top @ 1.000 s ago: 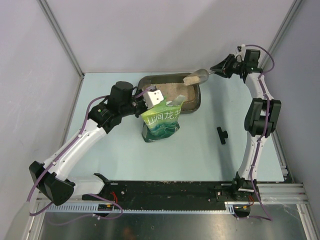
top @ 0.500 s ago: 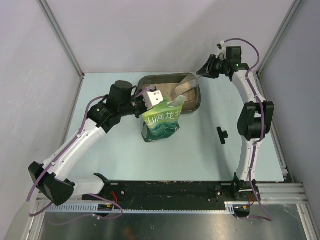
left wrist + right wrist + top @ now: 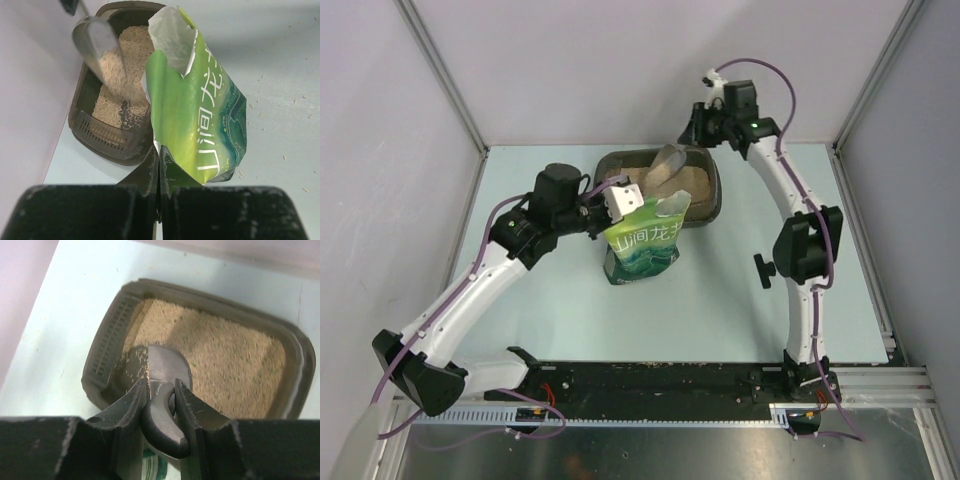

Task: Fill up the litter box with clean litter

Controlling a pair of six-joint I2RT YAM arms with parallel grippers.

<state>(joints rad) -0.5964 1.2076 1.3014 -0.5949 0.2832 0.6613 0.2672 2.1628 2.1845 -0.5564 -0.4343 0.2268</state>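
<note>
We are looking down on a pale blue-green table (image 3: 720,290) with two robot arms. Since a second ago the right arm has swung left. The silver metal scoop (image 3: 667,165) it carries was loaded and level over the far right corner of the shallow dark brown-grey plastic litter box (image 3: 716,192). Now it is tipped bowl-down over the middle of the box. The left wrist view shows the fine beige clean litter (image 3: 116,70) sliding off the scoop onto the layer already covering much of the floor of the box. We judge that another scoopful is being added and the fill is well under way.

The right gripper (image 3: 160,390) is partly open, its two fingers clamped on the scoop's handle. The left gripper (image 3: 159,155) is fully closed, pinching the edge of the green printed pouch (image 3: 200,115), which stands upright with its top torn open, just in front of the box.

From above, the pouch hides the near rim of the box. We cannot see into the pouch. The scoop may not be quite empty; its bowl faces away from the right wrist camera.
</note>
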